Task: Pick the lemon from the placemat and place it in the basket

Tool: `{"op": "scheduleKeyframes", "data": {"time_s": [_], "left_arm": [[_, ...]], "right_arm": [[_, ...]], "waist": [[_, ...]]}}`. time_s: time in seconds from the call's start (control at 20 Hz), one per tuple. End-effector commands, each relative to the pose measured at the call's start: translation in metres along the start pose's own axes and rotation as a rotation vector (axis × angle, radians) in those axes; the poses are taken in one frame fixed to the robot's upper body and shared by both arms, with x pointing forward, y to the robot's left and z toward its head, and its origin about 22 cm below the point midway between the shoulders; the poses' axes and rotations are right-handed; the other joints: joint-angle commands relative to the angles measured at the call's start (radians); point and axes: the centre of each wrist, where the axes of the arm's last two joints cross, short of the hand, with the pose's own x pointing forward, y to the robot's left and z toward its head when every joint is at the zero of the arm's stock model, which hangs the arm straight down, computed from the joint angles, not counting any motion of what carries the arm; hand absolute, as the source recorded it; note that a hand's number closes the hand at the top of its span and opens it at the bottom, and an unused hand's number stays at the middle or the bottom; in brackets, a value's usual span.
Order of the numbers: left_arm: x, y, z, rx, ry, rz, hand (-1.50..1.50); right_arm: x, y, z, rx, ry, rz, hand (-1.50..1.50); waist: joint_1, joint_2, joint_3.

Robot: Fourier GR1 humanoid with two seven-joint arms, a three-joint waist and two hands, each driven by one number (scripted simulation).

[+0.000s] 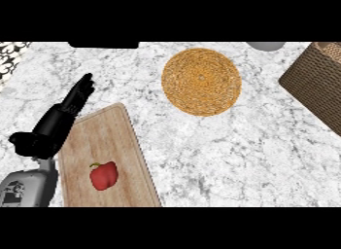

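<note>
One hand is shown in the head view: the left hand [74,101], which comes in from the lower left on its grey forearm [25,187]. Its black fingers [85,83] are held straight and pressed close together, pointing toward the far edge of the table [237,155], and nothing is held by them. The hand is seen over the marbled surface, just beside the far left corner of the wooden cutting board [119,146] (whether the surface is touched cannot be told).

On the cutting board a red bell pepper [104,175] is laid, near the board's middle, with its green stem turned to the far left. The board itself is set a little tilted, and its near end is cut by the lower edge of the view.

The round woven placemat [201,81] is placed further back, near the middle of the table, well apart from the hand and from the board. The brown wicker basket [320,85] is found at the right edge, only partly in view, and a strip of bare table is left between it and the placemat. The lemon cannot be made out in this view, so its place cannot be told.

At the far edge a black object [103,44] and a pale grey rounded object [266,45] are partly seen (both are cut off). A black-and-white patterned surface [1,61] is seen at the far left corner.
</note>
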Motion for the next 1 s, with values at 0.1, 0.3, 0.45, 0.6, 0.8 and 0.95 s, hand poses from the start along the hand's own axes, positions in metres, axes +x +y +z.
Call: {"op": "scheduleKeyframes", "data": {"time_s": [0.1,0.3,0.45,0.6,0.8,0.95], "left_arm": [[0.017,-0.001,0.003,-0.021,-0.014,0.001,0.0],[0.006,0.001,0.005,-0.014,-0.009,-0.01,0.0],[0.009,0.005,-0.001,-0.024,-0.011,-0.001,0.0],[0.006,-0.003,-0.006,-0.001,-0.027,0.003,0.0],[0.0,0.008,0.005,-0.014,0.009,0.012,0.0],[0.0,0.006,0.011,-0.005,-0.004,0.006,0.0]], "right_arm": [[-0.031,-0.006,-0.008,-0.125,0.064,-0.118,-1.5],[-0.041,-0.011,-0.016,-0.095,0.011,-0.082,-1.5],[-0.024,-0.02,-0.028,-0.089,-0.019,-0.079,-1.5],[-0.019,-0.031,-0.04,-0.092,-0.04,-0.147,-1.5],[-0.023,-0.034,-0.041,-0.107,-0.035,-0.253,-1.5],[-0.008,-0.037,-0.044,-0.152,0.056,-0.343,-1.5]], "waist": [[0.014,0.002,0.003],[0.011,0.003,0.001],[0.023,0.007,0.001],[0.011,0.005,0.002],[-0.001,-0.001,0.001],[0.001,-0.004,0.0]]}}
